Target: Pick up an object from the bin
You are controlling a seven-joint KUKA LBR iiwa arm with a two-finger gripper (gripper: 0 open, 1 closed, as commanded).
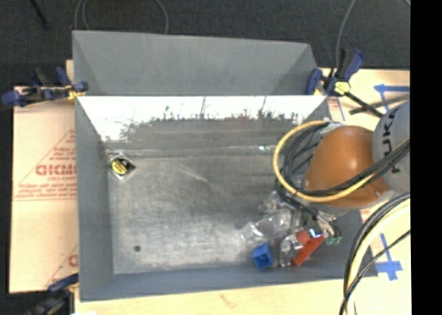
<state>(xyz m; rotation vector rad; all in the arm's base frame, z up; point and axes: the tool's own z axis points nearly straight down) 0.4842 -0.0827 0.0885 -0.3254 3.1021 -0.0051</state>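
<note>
Camera view: grey bin (97,224), then the arm's orange cover (345,161) bent low over its lower-right corner — likely because the small heap (275,239) lies there. Gripper (297,234) sits among clear plastic (257,231), red piece (304,251) and blue block (262,257) (spread or closed, I cannot tell).

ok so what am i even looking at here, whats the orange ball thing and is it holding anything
One camera looks down on a grey metal bin from above and slightly to one side. The orange ball is a cover on the wrist of a robot arm that reaches in from the right, looped with cables. It is part of the machine, not a thing to pick. The arm's end is down in the bin's lower right corner, in a small heap: a blue block, a red piece and some clear crinkly plastic. A small yellow and black thing lies alone at the far left. I cannot see that anything is held.
</note>
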